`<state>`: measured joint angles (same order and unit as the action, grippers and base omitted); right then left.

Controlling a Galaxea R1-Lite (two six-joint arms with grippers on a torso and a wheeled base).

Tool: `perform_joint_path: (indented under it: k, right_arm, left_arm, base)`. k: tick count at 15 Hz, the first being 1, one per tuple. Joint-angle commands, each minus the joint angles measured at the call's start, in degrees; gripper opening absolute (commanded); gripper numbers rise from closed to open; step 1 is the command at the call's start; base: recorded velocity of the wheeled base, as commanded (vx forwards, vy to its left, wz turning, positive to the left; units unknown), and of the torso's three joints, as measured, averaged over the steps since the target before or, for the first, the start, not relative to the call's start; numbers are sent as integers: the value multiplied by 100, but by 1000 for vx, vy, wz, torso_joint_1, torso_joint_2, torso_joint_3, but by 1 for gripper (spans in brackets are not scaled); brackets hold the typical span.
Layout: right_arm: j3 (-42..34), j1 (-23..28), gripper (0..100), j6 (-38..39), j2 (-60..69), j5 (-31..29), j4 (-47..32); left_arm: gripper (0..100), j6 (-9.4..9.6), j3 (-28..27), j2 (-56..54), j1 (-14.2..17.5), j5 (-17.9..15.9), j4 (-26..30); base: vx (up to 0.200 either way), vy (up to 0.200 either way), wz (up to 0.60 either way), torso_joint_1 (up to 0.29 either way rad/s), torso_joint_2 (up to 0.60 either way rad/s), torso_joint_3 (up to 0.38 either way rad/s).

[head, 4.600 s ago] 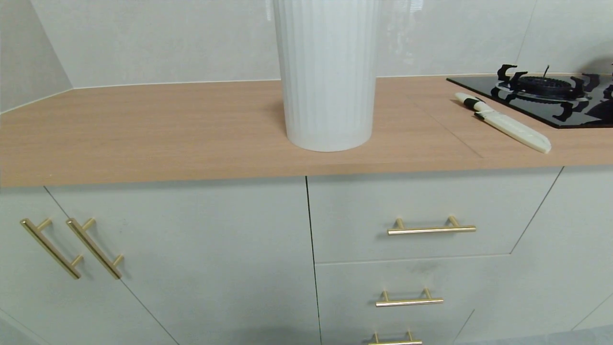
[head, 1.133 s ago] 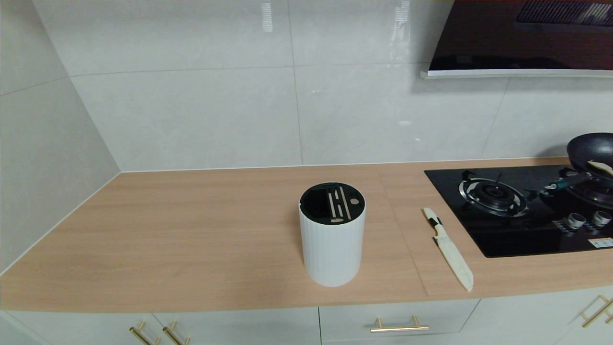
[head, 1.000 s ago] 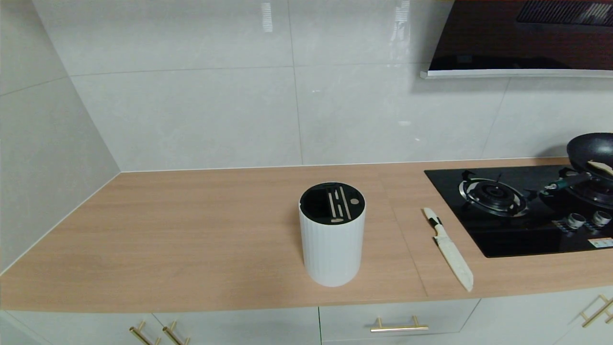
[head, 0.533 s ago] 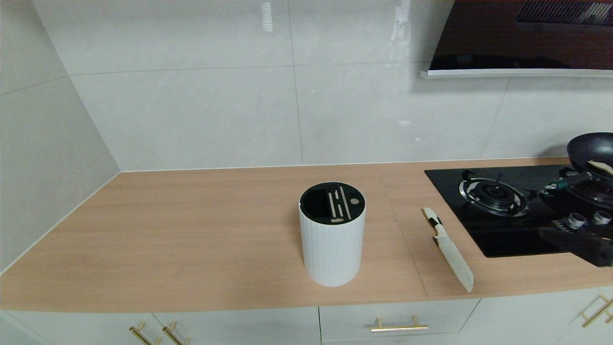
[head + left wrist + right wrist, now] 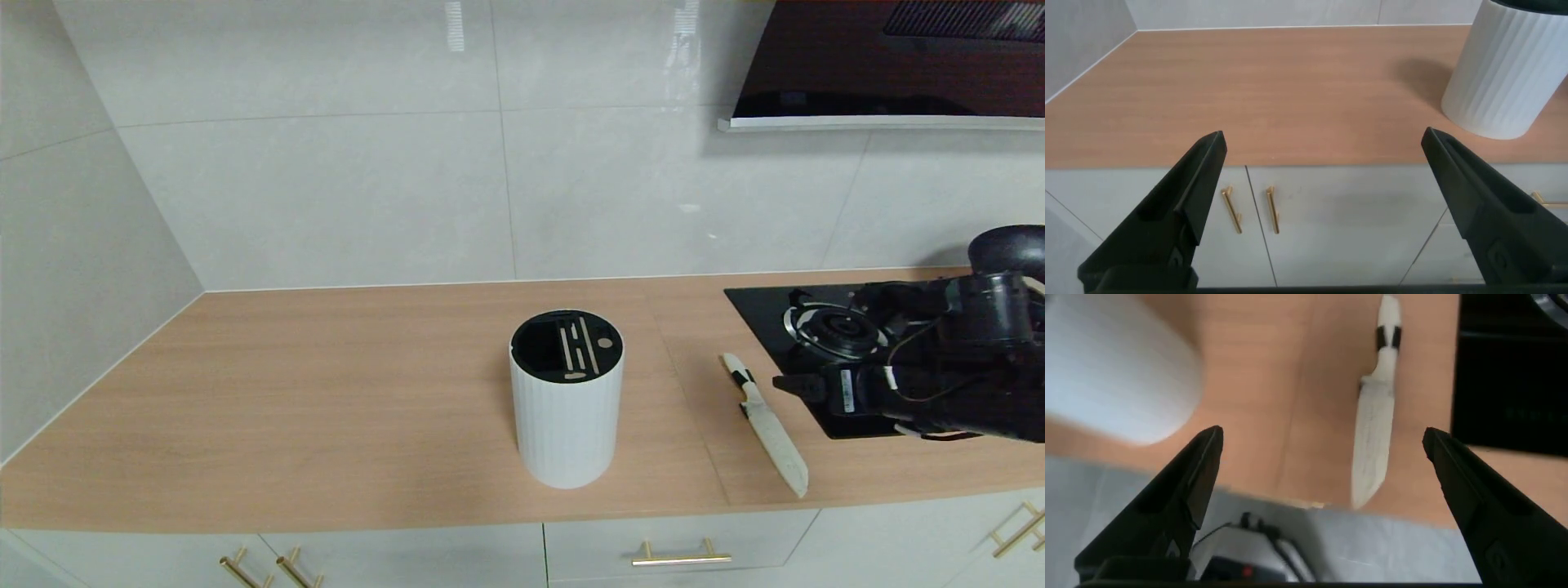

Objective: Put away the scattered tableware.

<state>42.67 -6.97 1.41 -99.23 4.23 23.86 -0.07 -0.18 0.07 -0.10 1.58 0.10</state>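
A white ribbed holder (image 5: 566,408) stands upright on the wooden surface (image 5: 326,392), near its front edge, with a black slotted insert (image 5: 567,345) in its top. The knife (image 5: 763,425) lies flat on the surface to the robot's right of the holder, apart from it, between the holder and the black hob (image 5: 816,412). Its cream blade points toward the front edge and its handle, marked by a black band, points toward the wall. The right arm (image 5: 939,384) comes in over the hob on the far side of the knife from the holder, with its tip close by the knife's handle end. The right gripper (image 5: 1321,437) has its fingers (image 5: 1180,498) spread wide and holds nothing; from its own camera the knife is seen below, between the two fingers and nearer the one on the hob side, and the holder's rounded wall sits off beyond the other finger. The left gripper (image 5: 1323,137) hangs in front of the surface's edge, to the robot's left of the holder, also spread wide with nothing between its fingers. Below it are pale cabinet doors with a pair of gold handles (image 5: 1252,211).
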Motion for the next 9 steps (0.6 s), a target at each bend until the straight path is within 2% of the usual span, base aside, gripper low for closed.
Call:
perform_joint_path:
  k: [1, 2, 9]
  right_arm:
    - [66, -23, 100, -185, -1309, -511, 559]
    - [66, -23, 100, -185, -1617, -520, 910]
    - [189, -15, 100, -185, -2628, -572, 2079]
  left_arm:
    - [100, -1, 1, 1, 1, 9, -1]
    - [100, -1, 1, 1, 1, 0, -1]
    - [100, -1, 1, 1, 1, 0, -1]
  base:
    - [0, 0, 0, 0, 0, 0]
    - [0, 0, 0, 0, 0, 0]
    - [0, 0, 0, 0, 0, 0]
